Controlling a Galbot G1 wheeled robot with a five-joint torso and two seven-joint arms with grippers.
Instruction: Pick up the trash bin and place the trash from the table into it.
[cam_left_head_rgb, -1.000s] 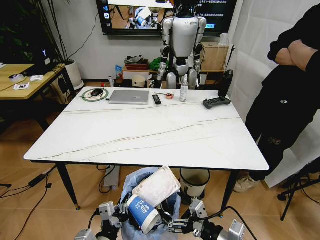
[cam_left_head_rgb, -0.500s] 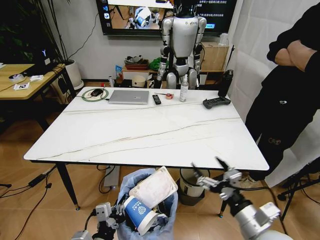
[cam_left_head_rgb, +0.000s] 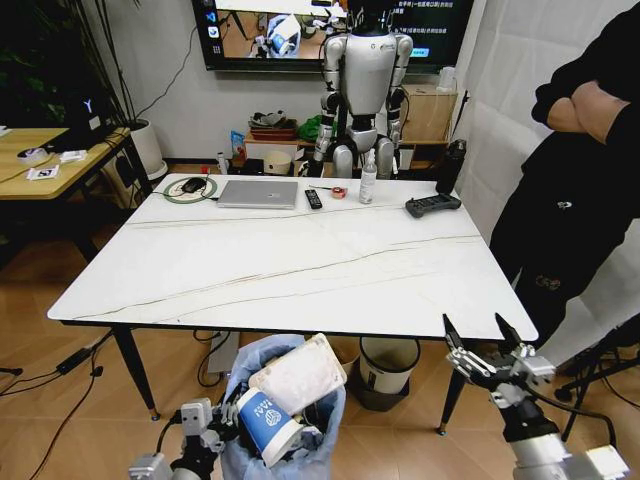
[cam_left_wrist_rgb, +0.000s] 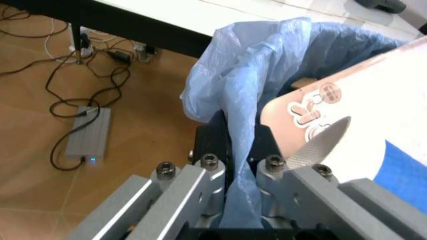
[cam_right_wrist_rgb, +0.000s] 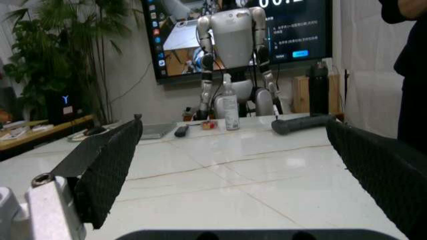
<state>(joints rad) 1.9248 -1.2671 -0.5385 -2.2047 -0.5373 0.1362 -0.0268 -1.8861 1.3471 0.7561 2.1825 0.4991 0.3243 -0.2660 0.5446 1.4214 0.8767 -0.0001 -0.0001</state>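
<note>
The trash bin (cam_left_head_rgb: 290, 405), lined with a crinkly light-blue bag, sits low in front of the white table (cam_left_head_rgb: 300, 260), near its front edge. Trash sticks out of the bin's top: a blue-white paper cup (cam_left_head_rgb: 263, 421) and a white-and-tan pack (cam_left_head_rgb: 299, 374). My left gripper (cam_left_head_rgb: 205, 428) is at the bin's left side. In the left wrist view the left gripper (cam_left_wrist_rgb: 237, 147) is shut on the bag-covered rim (cam_left_wrist_rgb: 230, 100). My right gripper (cam_left_head_rgb: 487, 345) hangs open by the table's front right corner. In the right wrist view its black pads (cam_right_wrist_rgb: 110, 160) stand wide apart.
At the table's far edge lie a laptop (cam_left_head_rgb: 258, 193), a remote (cam_left_head_rgb: 313, 198), a bottle (cam_left_head_rgb: 368, 178) and a black controller (cam_left_head_rgb: 433, 205). A cream round bin (cam_left_head_rgb: 388, 365) stands under the table. A person (cam_left_head_rgb: 580, 180) stands at the right. A power strip (cam_left_wrist_rgb: 87, 137) lies on the floor.
My right gripper has left the bin's side and risen to the right, to the table's front right corner, with its fingers spread. The bin and my left gripper have shifted slightly left.
</note>
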